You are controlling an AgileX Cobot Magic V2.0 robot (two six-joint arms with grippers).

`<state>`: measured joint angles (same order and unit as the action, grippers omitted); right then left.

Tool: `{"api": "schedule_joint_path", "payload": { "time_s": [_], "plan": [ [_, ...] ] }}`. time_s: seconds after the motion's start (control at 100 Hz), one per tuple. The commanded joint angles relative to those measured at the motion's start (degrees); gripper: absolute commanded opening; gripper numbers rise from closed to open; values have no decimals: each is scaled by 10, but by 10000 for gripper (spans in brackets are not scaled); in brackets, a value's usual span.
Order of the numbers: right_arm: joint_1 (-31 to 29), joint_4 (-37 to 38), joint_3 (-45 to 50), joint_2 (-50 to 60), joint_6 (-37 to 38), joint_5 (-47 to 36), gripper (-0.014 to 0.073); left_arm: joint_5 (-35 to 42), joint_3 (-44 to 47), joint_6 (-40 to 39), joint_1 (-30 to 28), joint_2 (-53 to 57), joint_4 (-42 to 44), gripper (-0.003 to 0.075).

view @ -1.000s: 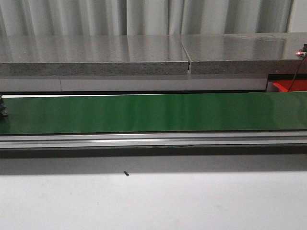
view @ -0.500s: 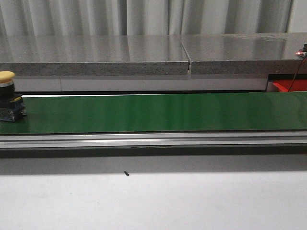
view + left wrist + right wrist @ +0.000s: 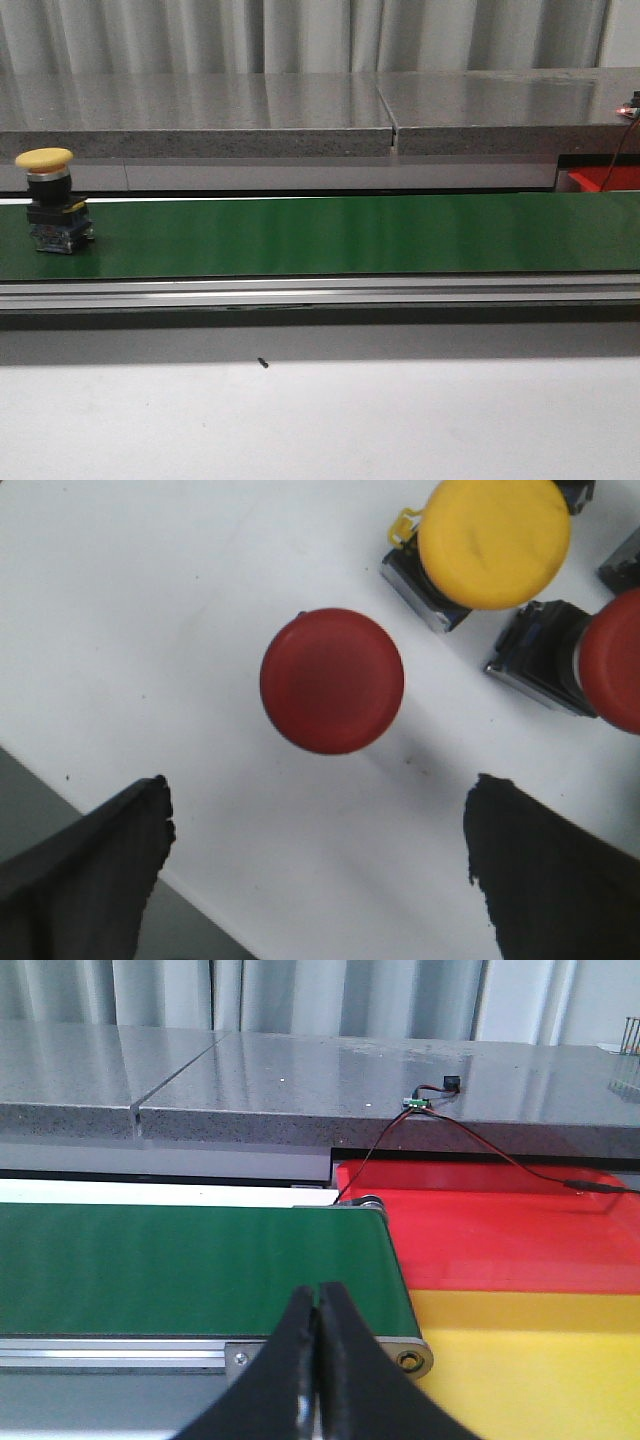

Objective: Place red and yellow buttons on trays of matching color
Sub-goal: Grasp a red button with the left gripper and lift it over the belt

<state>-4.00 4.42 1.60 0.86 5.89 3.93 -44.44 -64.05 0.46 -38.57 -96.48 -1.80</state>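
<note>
A grey stone ledge (image 3: 300,115) ran behind a long green conveyor belt (image 3: 350,235), with white table (image 3: 320,420) in front. At the belt's left end a yellow button (image 3: 50,200) stood upright: domed yellow cap, black neck, black-and-blue block body. In the left wrist view, the left gripper (image 3: 315,865) hung with jaws spread wide above a red-capped button (image 3: 332,680) on the white surface; a second yellow-capped button (image 3: 494,540) and another red one (image 3: 612,660) lay nearby. In the right wrist view, the right gripper (image 3: 318,1360) had jaws pressed together, empty, before the belt's end, beside a red tray (image 3: 480,1230) and a yellow tray (image 3: 540,1360).
</note>
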Motion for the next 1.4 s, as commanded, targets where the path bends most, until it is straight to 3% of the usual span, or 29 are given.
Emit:
{"api": "schedule_joint_path", "payload": {
  "time_s": [0.0, 0.53, 0.61, 0.8, 0.9, 1.11, 1.39],
  "plan": [
    [0, -1, -9, 9, -4, -45, -66, 42, -13, 11, -1, 14, -2, 584],
    [0, -1, -9, 9, -4, -45, -66, 121, -14, 56, -1, -43, -6, 579],
    [0, -1, -9, 9, -4, -45, -66, 124, -14, 56, -1, -46, -4, 530],
    [0, -1, -9, 9, -4, -45, -66, 133, -14, 56, -1, -50, -2, 295],
    [0, -1, -9, 9, -4, -45, -66, 138, -14, 56, -1, -50, -2, 221],
    [0, -1, -9, 9, -4, -45, -66, 110, -14, 56, -1, -31, 0, 206],
    [0, -1, -9, 9, -4, -45, -66, 62, -14, 56, 3, 86, -15, 206]
  ]
}}
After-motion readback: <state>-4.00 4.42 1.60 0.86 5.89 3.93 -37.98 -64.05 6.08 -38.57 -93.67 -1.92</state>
